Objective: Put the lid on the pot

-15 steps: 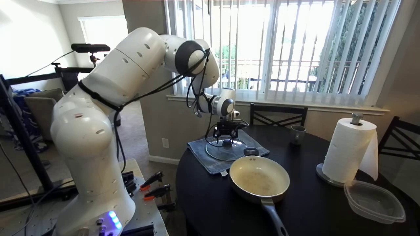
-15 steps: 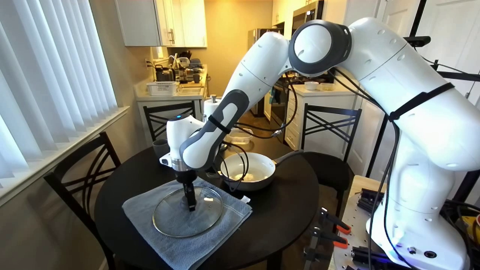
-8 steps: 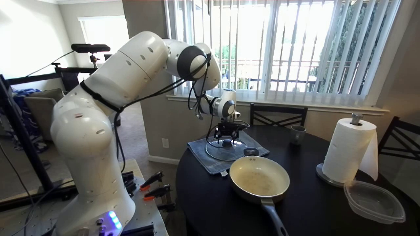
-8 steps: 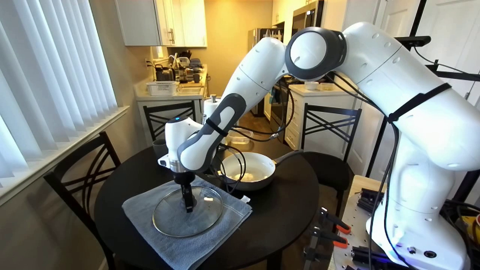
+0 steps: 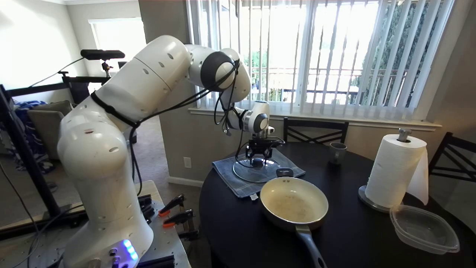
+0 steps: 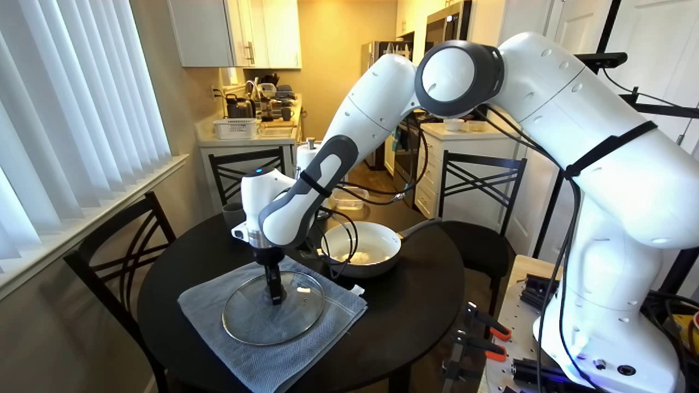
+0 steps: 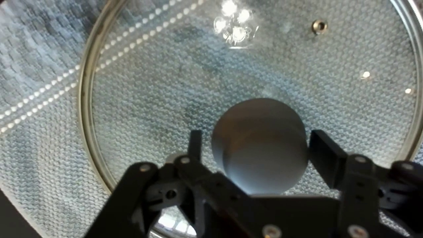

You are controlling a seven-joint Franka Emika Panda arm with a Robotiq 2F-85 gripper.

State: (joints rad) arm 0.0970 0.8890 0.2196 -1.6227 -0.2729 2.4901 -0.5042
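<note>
The glass lid (image 5: 245, 174) lies flat on a folded blue-grey towel (image 5: 238, 189). It shows in both exterior views (image 6: 256, 319) and fills much of the wrist view (image 7: 158, 99). Its dark knob (image 7: 261, 145) points up. My gripper (image 7: 255, 134) is open, with one finger on each side of the knob. In the wrist view a gap shows at the left finger; the right finger is very close to the knob, and I cannot tell whether it touches. The pot (image 5: 293, 201), a cream-lined pan with a dark handle (image 5: 311, 245), stands uncovered beside the towel.
A paper towel roll (image 5: 396, 171) stands on the dark round table (image 5: 234, 223). A clear plastic container (image 5: 424, 230) lies near the table edge. A grey mug (image 5: 337, 152) stands toward the window. The pan's short helper handle (image 5: 285, 172) reaches near the towel and lid.
My gripper has moved slightly down and sideways, and its fingers now stand around the knob. The lid, towel and pan have not moved.
</note>
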